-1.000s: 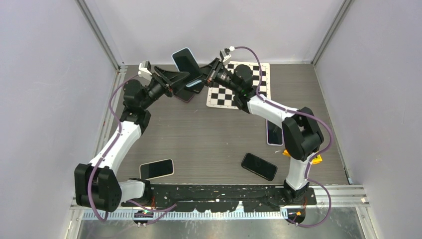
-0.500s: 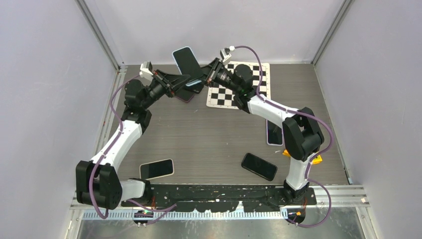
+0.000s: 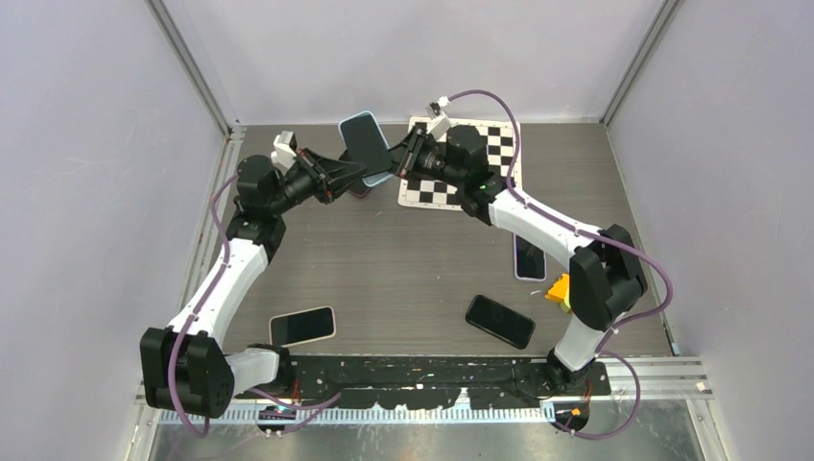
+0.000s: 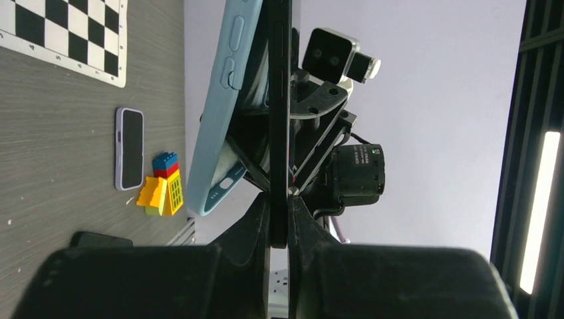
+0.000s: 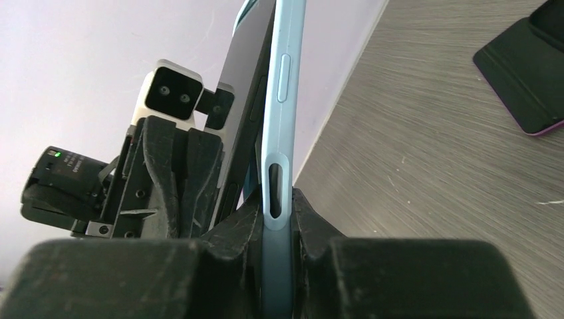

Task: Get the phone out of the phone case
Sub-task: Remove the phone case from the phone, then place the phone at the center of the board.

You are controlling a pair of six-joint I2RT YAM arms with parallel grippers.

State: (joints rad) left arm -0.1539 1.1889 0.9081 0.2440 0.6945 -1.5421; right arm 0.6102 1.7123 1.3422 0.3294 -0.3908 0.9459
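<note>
Above the table, left jaws pinch phone, right jaws case.

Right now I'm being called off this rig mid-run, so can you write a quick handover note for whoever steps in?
Left hand: shut on the bare edge of the phone.
Right hand: shut on the edge of the light blue case.
Where: phone and case are held in the air between the two hands, over the far side of the table.
Done: one end of the case is peeled off the phone, and a gap shows there.
Left: the other end looks seated in the case. Pull the two fully apart.
</note>
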